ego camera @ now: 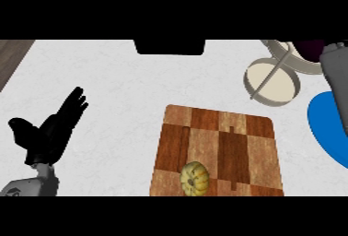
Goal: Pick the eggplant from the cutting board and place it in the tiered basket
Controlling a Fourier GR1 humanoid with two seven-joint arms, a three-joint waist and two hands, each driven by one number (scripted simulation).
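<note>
The wooden cutting board [224, 143] lies at the centre, and no eggplant is on it. A dark purple shape [309, 46], apparently the eggplant, sits over the upper ring of the tiered basket [272, 83] at the far right. My right forearm [334, 69] reaches up along the right edge to that spot. Its hand merges with the dark shape there and cannot be made out. At the left, my left hand [51, 126] rests open with its fingers pointing up, away from the board.
A yellow ribbed squash [195, 178] lies on the board's near edge. A blue plate [329, 129] sits at the right, under my right forearm. A black object [170, 46] stands at the counter's far edge. A dark wooden strip [10, 55] runs at the far left.
</note>
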